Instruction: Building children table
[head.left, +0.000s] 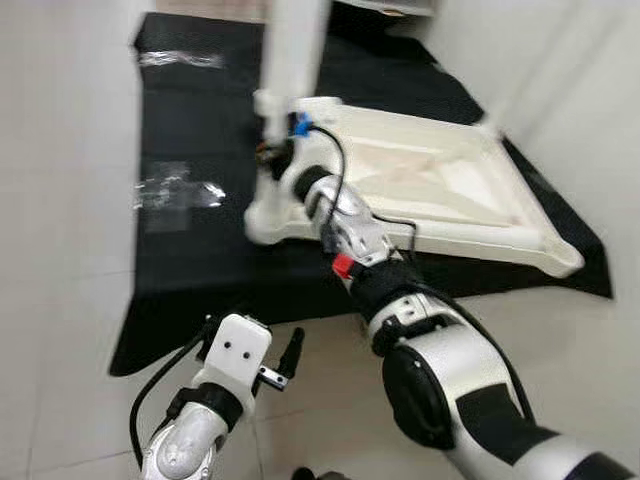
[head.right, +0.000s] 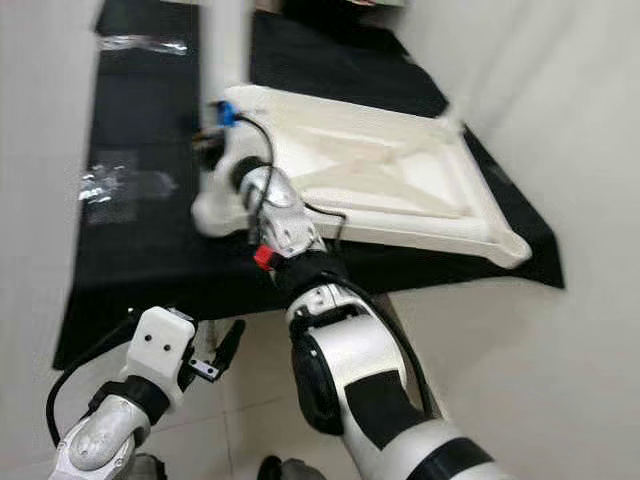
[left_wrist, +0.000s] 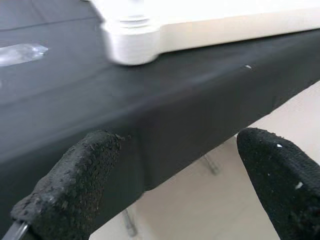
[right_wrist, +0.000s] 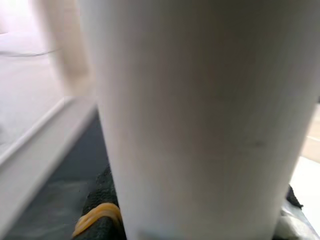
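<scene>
The left gripper (head.left: 284, 362) hangs idle with fingers apart, low before the black cloth (head.left: 190, 260) and its crinkled plastic bags (head.left: 178, 193); the right gripper (head.left: 277, 150) is clamped on the leg (head.left: 290, 50), a smooth white tube standing at the near corner socket of the upturned ribbed tabletop (head.left: 420, 185); if the leg tilts, it may cross-thread, or the tabletop may slide on the cloth.

A black cloth (head.left: 200, 270) is being draped over a raised surface, with its edge hanging just ahead of the left gripper's (left_wrist: 180, 145) jaws. A crinkly clear plastic bag (head.left: 175, 195) is being shown lying on it beyond those jaws, off to one side, and another bag (head.left: 180, 60) way further back. Pale floor tiles (head.left: 70, 300) are being seen below them.
</scene>
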